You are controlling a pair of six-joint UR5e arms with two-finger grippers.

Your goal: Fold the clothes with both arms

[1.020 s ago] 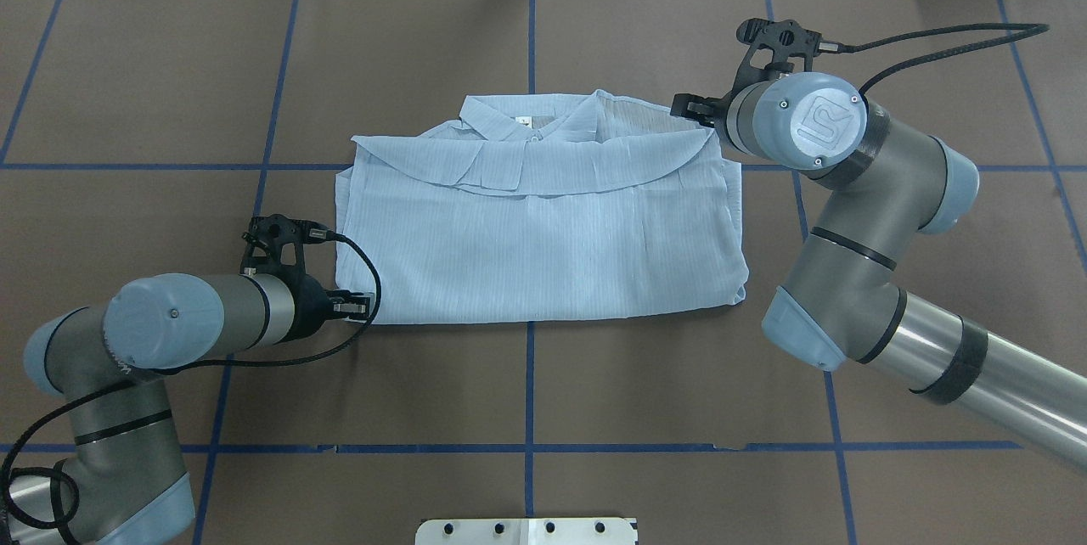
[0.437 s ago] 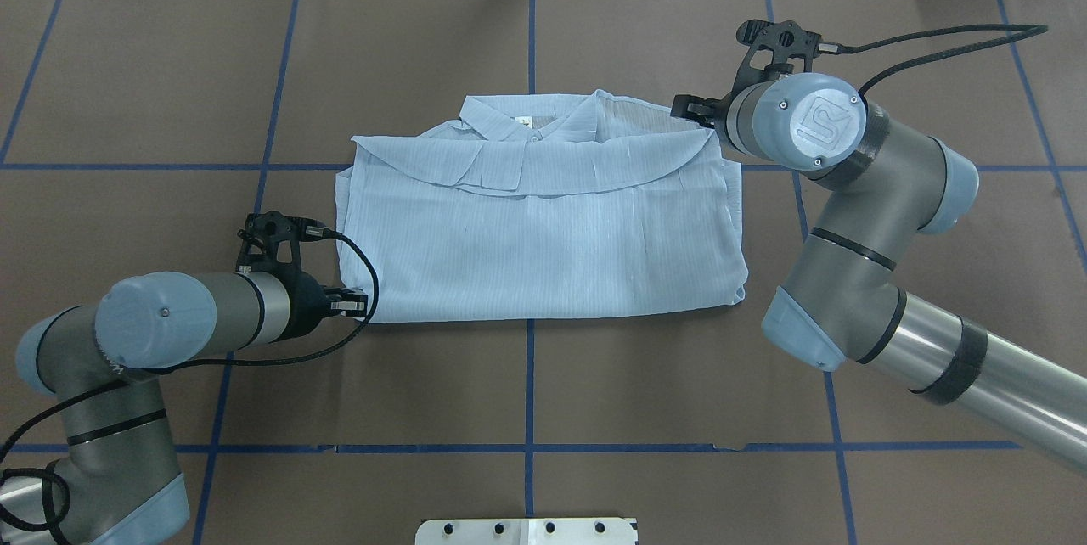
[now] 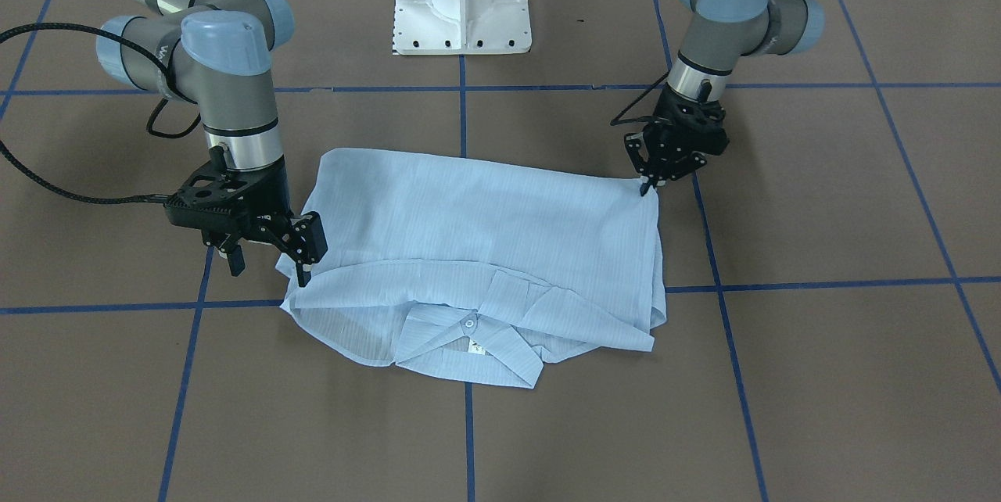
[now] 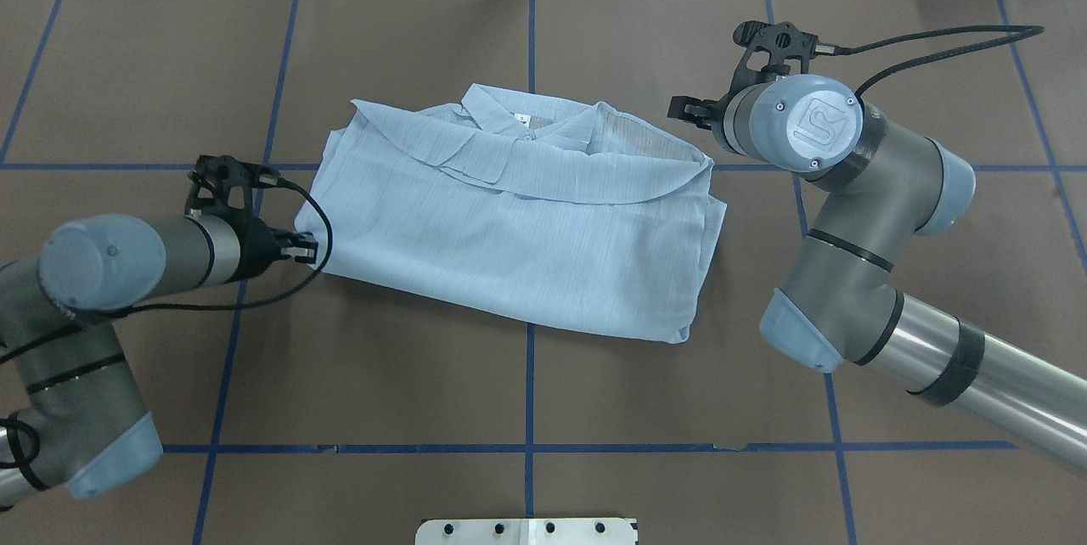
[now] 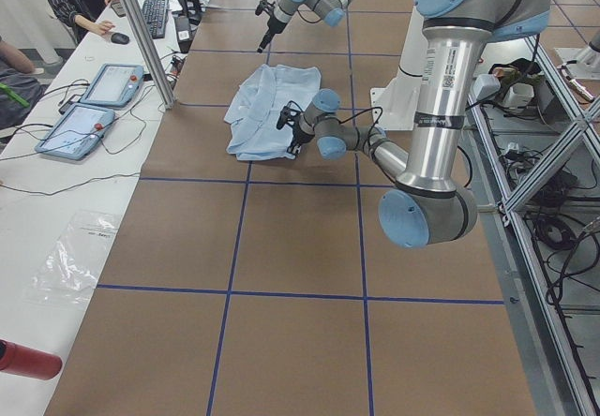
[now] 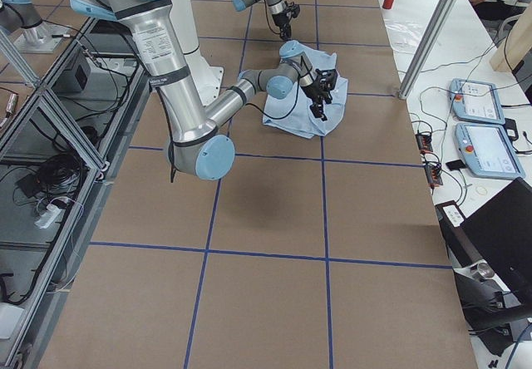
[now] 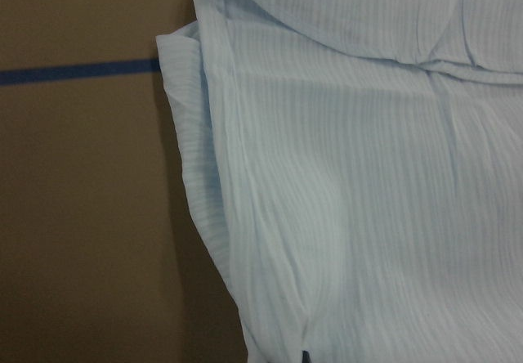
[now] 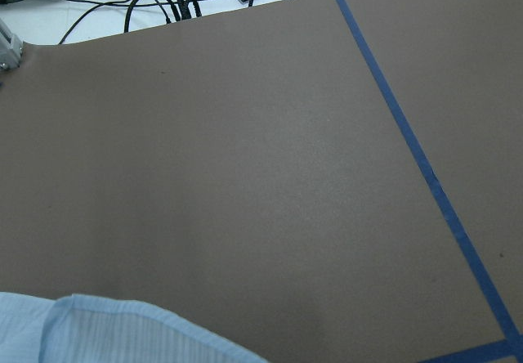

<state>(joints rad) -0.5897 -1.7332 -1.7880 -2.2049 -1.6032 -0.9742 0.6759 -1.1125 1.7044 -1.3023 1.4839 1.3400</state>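
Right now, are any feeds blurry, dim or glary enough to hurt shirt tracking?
Left wrist view: soft focus, dim, shirt fills most of it. Right wrist view: sharper, mostly table, shirt only in the bottom-left corner. Overhead and front-facing views: even light, crisp, no glare.

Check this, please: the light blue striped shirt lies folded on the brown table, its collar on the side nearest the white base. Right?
No. The light blue striped shirt lies folded on the brown table, but its collar is on the side farthest from the white base; the exterior front-facing view shows it.
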